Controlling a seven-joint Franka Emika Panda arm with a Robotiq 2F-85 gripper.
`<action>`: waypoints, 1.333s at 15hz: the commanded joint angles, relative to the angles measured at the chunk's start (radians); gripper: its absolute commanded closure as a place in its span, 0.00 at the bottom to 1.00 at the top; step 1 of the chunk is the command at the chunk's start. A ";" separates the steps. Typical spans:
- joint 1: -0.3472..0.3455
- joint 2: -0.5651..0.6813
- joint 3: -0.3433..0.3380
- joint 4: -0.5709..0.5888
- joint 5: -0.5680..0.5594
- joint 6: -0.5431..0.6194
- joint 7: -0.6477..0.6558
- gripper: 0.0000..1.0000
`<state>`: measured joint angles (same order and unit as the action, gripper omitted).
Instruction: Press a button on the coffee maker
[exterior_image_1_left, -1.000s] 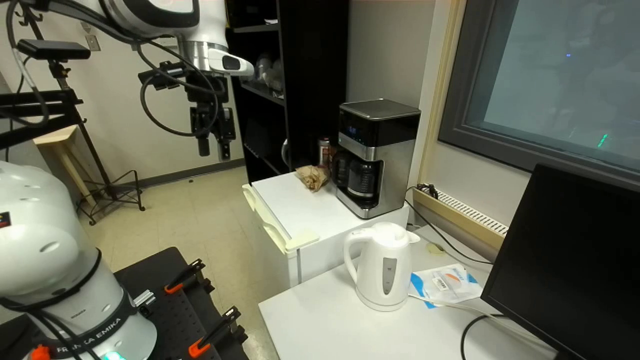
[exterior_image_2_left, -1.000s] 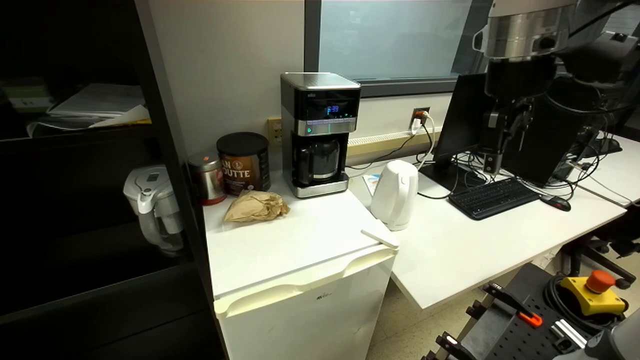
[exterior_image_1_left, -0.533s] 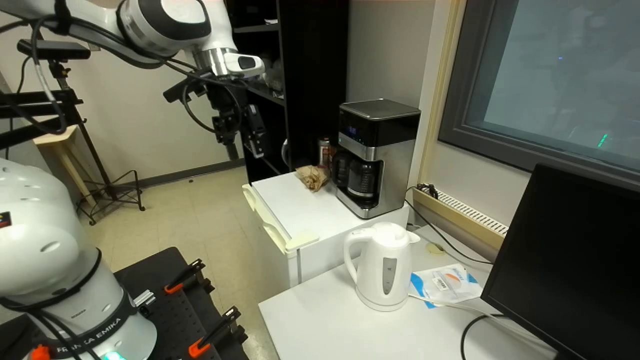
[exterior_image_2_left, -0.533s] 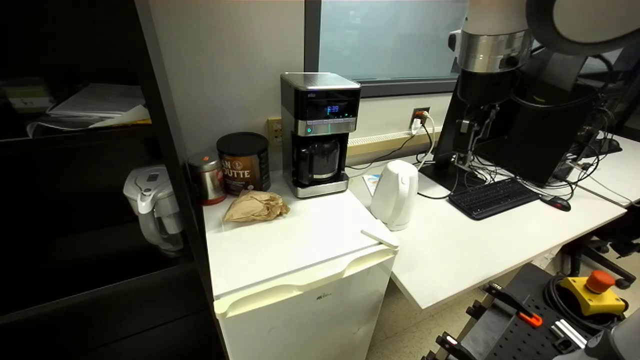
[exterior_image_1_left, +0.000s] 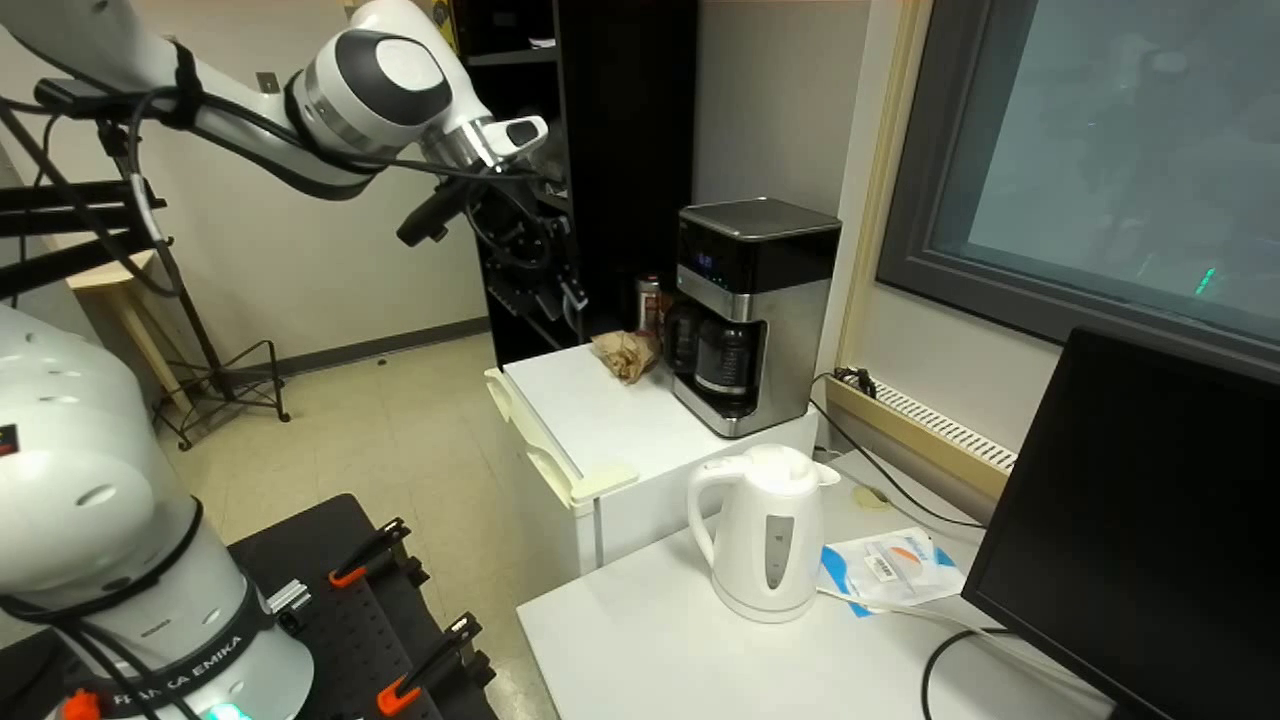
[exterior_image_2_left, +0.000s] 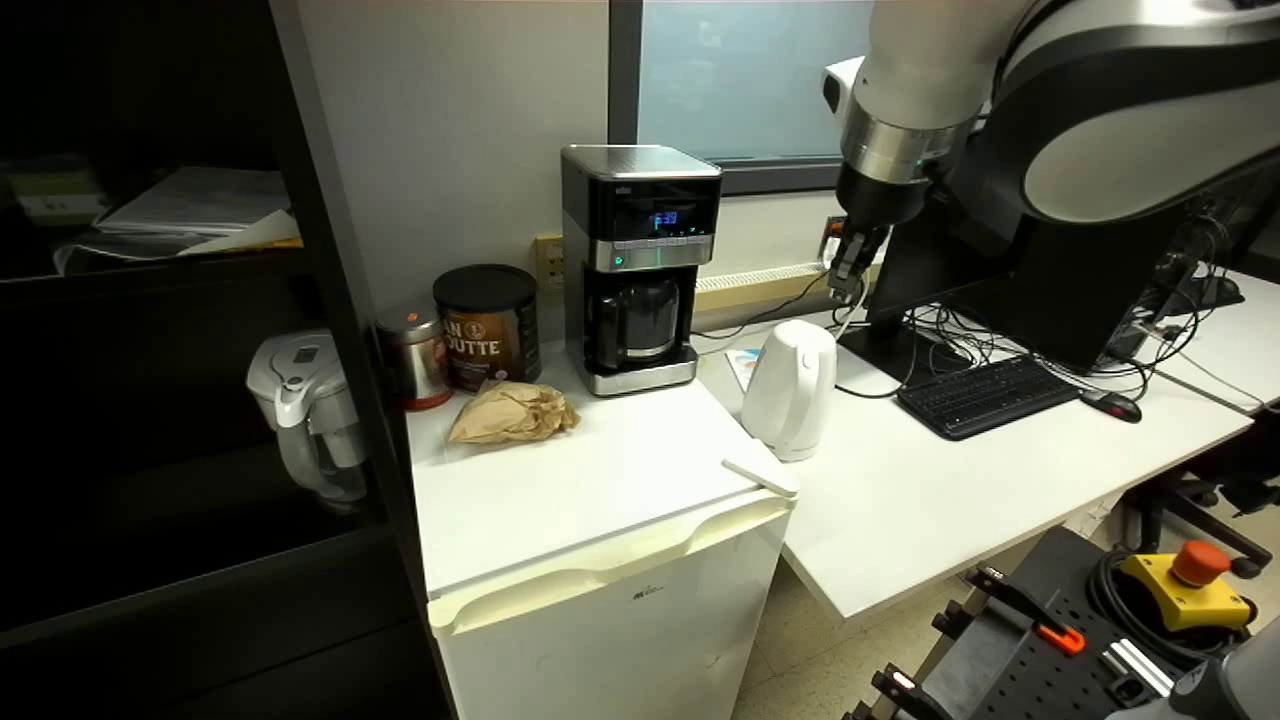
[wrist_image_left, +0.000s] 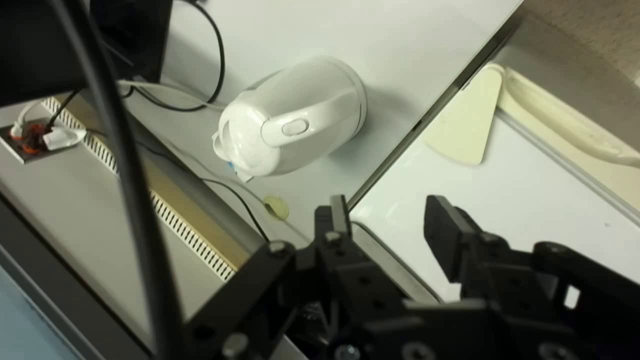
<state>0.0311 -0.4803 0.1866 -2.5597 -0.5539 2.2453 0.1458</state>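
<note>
The coffee maker (exterior_image_2_left: 640, 250), a boxy black and silver machine, stands upright on a small white fridge; it shows in both exterior views. Its display is lit, and a row of buttons (exterior_image_2_left: 660, 250) runs along the silver band beneath. My gripper (exterior_image_1_left: 567, 300) hangs tilted in the air, apart from the machine, on the shelf side in that exterior view. In the wrist view the gripper (wrist_image_left: 387, 212) is open partway, with nothing held between its fingers. Behind them shows a silver edge (wrist_image_left: 392, 265), apparently the machine's base; its buttons are out of that view.
A white kettle (exterior_image_1_left: 770, 540) stands on the desk beside the fridge (exterior_image_2_left: 600, 500). On the fridge top are a crumpled paper bag (exterior_image_2_left: 512, 412), a coffee can (exterior_image_2_left: 490, 330) and a metal canister (exterior_image_2_left: 415, 360). A tall dark shelf (exterior_image_1_left: 630, 150) and a monitor (exterior_image_1_left: 1130, 520) flank the area.
The arm has swung toward the coffee maker, and the gripper has tilted from pointing nearly straight down to a slant. The coffee maker, kettle and other objects have stayed put.
</note>
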 joint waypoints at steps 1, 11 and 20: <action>-0.049 0.082 0.031 0.012 -0.157 0.171 0.104 0.85; -0.172 0.312 0.069 0.141 -0.808 0.391 0.641 1.00; -0.165 0.503 0.059 0.288 -1.183 0.355 1.028 1.00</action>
<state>-0.1338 -0.0505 0.2426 -2.3376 -1.6501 2.6149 1.0798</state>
